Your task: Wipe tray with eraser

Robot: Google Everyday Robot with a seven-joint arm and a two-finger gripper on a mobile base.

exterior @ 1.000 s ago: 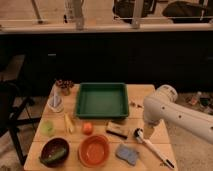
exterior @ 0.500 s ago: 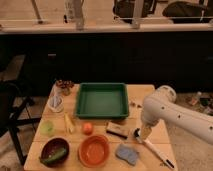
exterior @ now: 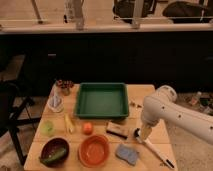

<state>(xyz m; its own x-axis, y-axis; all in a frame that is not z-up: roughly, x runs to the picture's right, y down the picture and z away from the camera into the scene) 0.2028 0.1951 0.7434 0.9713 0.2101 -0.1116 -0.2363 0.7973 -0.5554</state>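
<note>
Gripper [exterior: 142, 134] (parted, barely discernible) hangs near eraser [exterior: 118, 129], outside tray [exterior: 101, 113].

- A slatted wooden table [exterior: 100, 126] stands mid-room, under dim, warm light.
- Behind the table runs a long, dark counter front [exterior: 125, 57], nearly black.
- A pale ledge [exterior: 105, 27] runs along the top of that front, from edge to edge.
- Pale upright posts [exterior: 77, 10] rise from the ledge.
- Dark seats [exterior: 182, 9] show beyond the ledge, top right.
- A black chair [exterior: 11, 112] stands just beside the table's left side.
- The floor [exterior: 192, 97] is pale and speckled on both sides of the table.
</note>
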